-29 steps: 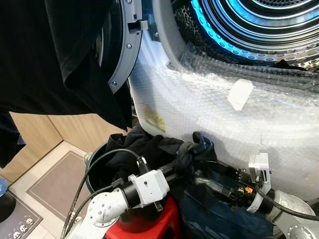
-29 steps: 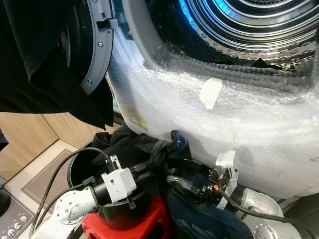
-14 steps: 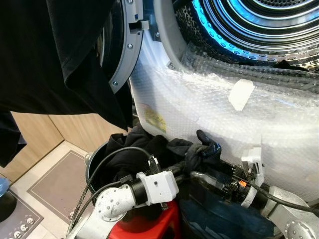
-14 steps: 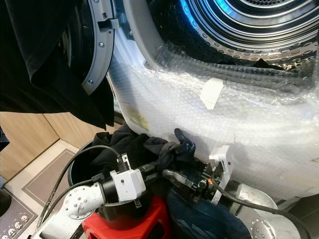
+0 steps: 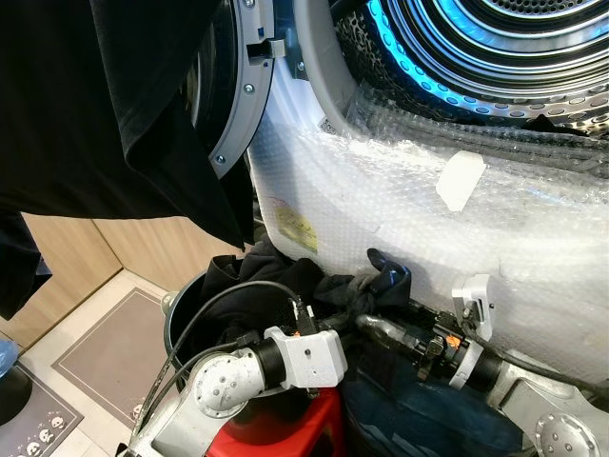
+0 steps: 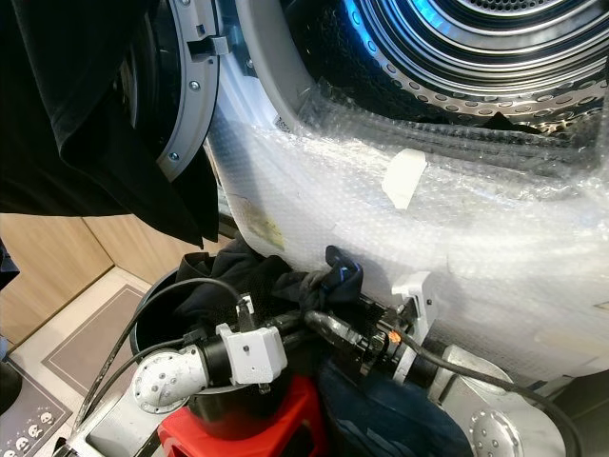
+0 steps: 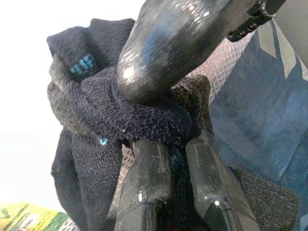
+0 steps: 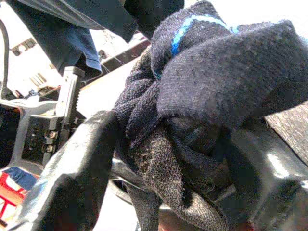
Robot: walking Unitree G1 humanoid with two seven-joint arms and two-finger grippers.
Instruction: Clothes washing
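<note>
I had both the left gripper (image 7: 175,159) and right gripper (image 8: 163,159) pinched on one dark sock (image 5: 376,283) low beside the washer's bubble-wrapped front (image 5: 400,190), above the laundry bucket (image 5: 176,324), the drum (image 5: 495,48) not yet loaded, I judged.

Sticker (image 5: 296,229) print seemingly illegible.

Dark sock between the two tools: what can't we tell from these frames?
- Dark sock: lower end hidden behind both arms, eye views.
- Left tool: tips buried in the sock, left wrist view.
- Black bucket: contents hidden under dark clothes.
- Drum: interior cut off by the top edge.
</note>
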